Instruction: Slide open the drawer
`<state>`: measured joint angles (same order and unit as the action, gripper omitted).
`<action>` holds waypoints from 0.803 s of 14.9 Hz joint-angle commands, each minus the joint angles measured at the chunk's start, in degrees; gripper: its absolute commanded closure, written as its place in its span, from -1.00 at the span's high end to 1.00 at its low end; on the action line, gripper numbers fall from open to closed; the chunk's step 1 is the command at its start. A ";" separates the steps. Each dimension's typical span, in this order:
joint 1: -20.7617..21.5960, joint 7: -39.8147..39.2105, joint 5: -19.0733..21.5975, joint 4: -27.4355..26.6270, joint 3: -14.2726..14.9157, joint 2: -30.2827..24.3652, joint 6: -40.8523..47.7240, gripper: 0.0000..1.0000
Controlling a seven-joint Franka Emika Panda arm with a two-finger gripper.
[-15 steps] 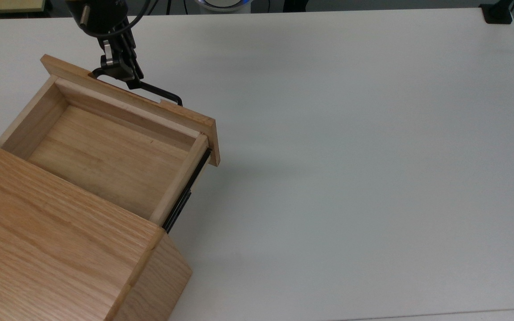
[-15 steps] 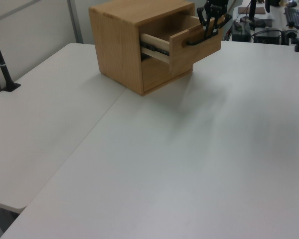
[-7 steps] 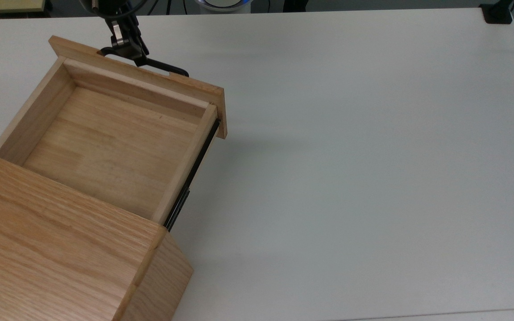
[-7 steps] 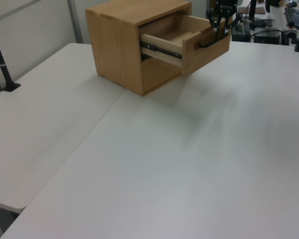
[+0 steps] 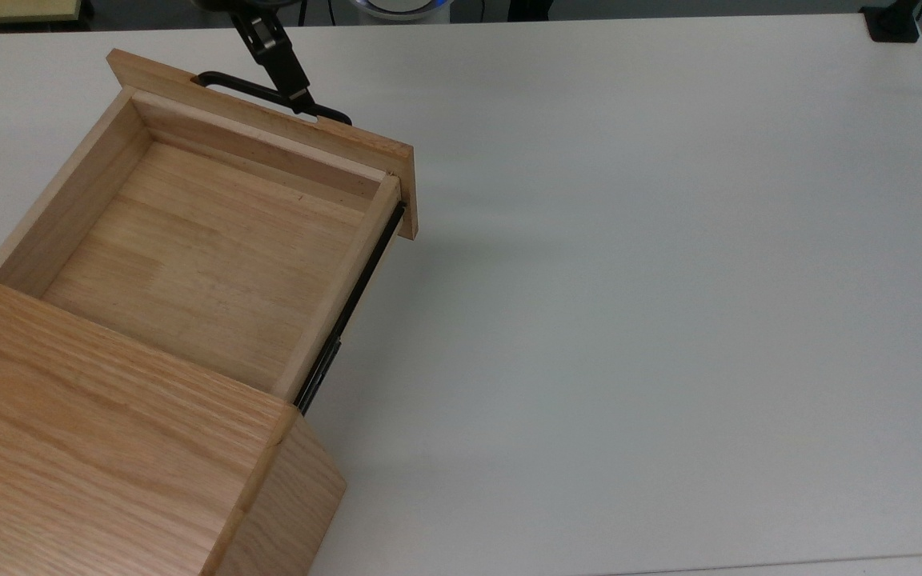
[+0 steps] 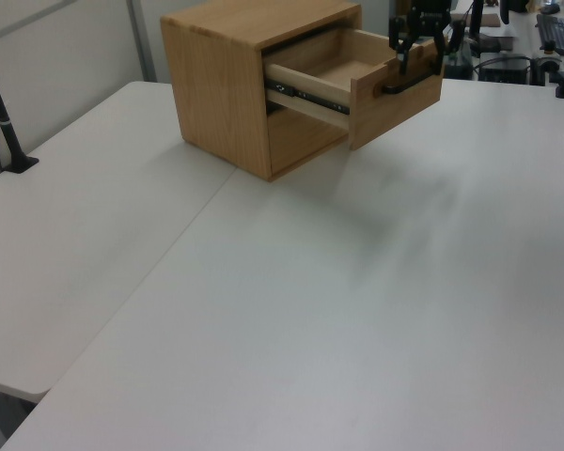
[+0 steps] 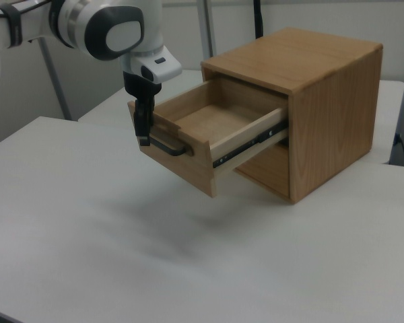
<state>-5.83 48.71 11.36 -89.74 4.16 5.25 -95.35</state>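
The drawer (image 5: 189,240) stands far out of the cabinet (image 5: 109,472), in the upper left of the top view, and it hangs above the white worktop (image 5: 629,280) without touching it. Its inside is bare wood. One black side rail (image 5: 353,300) shows along the edge toward the top view's right; the other rail is hidden behind the drawer wall. The back part of the drawer is covered by the cabinet top, so I cannot see how much is still inside.

The end effector (image 5: 301,100) is at the black handle (image 5: 269,94) on the front panel (image 7: 178,161). In the top view the arm is cut off by the upper edge of the frame, and one dark finger reaches down to the bar near its end toward the top view's right. In the left view the end effector (image 6: 418,42) appears with its fingers apart on both sides of the bar (they look small there), but whether they press the handle I cannot tell. In the right view it (image 7: 143,138) hangs at the handle's end toward the right view's left.

Compared with one second ago, the drawer has come out clearly further, and more of the floor and rail is visible. The end effector has shifted along the handle toward the top view's right.
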 commanded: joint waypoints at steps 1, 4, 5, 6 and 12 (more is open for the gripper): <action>0.20 -2.91 -1.34 -0.89 0.15 -3.22 0.95 1.00; 0.38 -11.66 -1.51 0.70 0.06 -4.10 3.40 1.00; 0.29 -13.97 -2.04 0.62 -0.38 -4.63 3.50 1.00; 0.21 -15.99 -2.83 0.70 -0.99 -4.72 3.68 1.00; 0.12 -40.49 -11.79 -0.61 -5.65 -5.25 3.50 1.00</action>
<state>-5.74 20.28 3.95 -89.00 0.42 0.90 -92.72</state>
